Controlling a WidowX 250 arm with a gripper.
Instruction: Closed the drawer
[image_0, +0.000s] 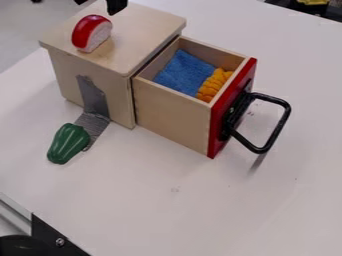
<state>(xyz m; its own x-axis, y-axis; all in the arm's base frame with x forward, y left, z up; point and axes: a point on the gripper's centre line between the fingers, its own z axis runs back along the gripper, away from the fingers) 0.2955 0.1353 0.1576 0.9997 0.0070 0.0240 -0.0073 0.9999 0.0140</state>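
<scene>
Pale bench (187, 200), w/ a wooden box (100, 82) on it toward the view's upper left. We have the drawer (170, 112) pulled well out of the box's side, so the job's prob. at its start: it needs a straight push home. Its red front (217, 130) carries a black handle (287, 120) sticking out away from the box, there for hooking or pushing. Inside we see a blue cloth (184, 72) w/ an orange knobbly piece (215, 85) next to it by the front; both sit low enough, we'd guess, to clear the box on the way in. Grey tape (93, 100) runs down the box's side onto the bench, prob. b/c w/o it a shove would slide the whole box. On the box top lies a red toy food piece (91, 33), pale cut face showing; a hard bump could tip it. A green toy veg (68, 143) rests by the tape's end, out of the drawer's path. Our pincer (99, 3) is at the top edge above the box, tips apart, nothing btwn them; we'd need it round at the red front to push.
</scene>
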